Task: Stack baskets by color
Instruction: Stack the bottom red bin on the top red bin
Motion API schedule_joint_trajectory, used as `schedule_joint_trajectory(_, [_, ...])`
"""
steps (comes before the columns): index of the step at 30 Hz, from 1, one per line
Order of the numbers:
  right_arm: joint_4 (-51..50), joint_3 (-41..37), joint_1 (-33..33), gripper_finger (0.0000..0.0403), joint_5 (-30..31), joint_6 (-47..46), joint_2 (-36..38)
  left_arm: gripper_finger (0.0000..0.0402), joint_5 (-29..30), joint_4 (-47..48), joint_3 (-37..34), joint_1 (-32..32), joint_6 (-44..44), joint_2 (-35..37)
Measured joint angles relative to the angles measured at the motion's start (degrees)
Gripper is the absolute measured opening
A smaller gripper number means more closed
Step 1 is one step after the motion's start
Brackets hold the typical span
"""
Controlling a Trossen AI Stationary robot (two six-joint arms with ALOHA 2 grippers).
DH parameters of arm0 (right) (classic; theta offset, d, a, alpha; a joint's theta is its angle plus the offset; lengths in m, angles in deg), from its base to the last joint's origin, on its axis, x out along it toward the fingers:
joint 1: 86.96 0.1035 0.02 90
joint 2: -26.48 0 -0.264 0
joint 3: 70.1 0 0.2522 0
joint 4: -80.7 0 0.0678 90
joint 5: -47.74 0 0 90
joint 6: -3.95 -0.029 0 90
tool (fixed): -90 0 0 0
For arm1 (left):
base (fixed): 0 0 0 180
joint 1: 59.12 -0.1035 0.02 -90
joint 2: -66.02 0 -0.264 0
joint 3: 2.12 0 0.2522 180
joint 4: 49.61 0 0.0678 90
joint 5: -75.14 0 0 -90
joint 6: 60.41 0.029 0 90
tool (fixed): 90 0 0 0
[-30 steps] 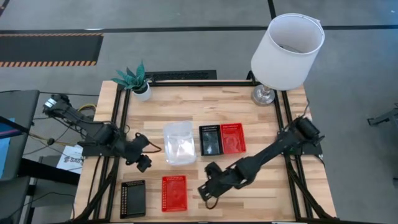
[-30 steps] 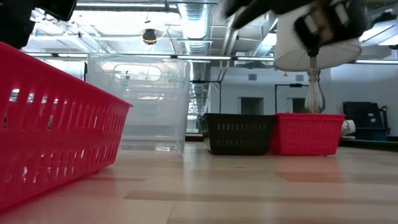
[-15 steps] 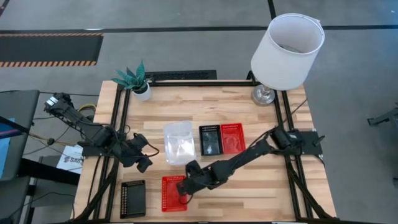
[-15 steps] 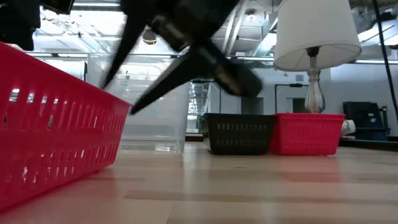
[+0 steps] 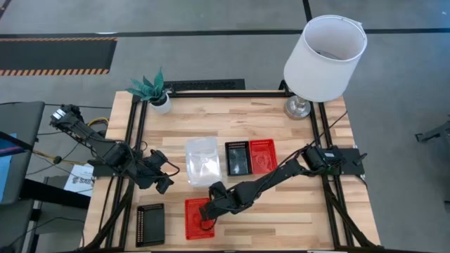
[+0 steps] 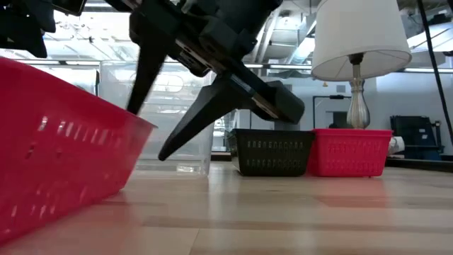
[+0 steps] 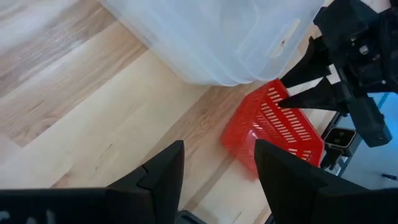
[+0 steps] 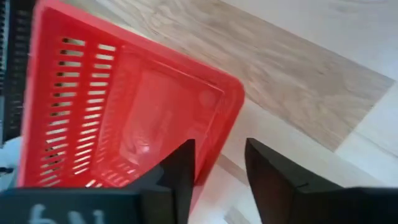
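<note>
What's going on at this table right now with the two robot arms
The right gripper is open, straddling the wall of the red mesh plastic basket at the table's front edge, not yet clamped. The left gripper waits open, holding nothing, beside the stack of clear plastic baskets. A black basket and another red basket sit side by side mid-table.

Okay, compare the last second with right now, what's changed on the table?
The right end effector swept from the table's front middle across to the near red basket, its fingers opening astride the basket's rim; the basket has tipped slightly. Unchanged: the left end effector, the clear stack, the black and red pair, the black basket.
</note>
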Motion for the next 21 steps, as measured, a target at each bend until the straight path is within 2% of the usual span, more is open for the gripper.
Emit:
schedule_joint_trajectory(13, [-0.59, 0.00, 0.04, 0.0016, -2.44, 1.72, 0.00, 0.0183, 0.26, -0.02, 0.00, 0.00, -0.03, 0.00])
schedule_joint_trajectory(21, [-4.05, -0.04, 0.22, 0.0008, -3.11, 1.31, 5.95, 0.0183, 1.39, -0.02, 0.00, 0.00, 0.67, 0.00])
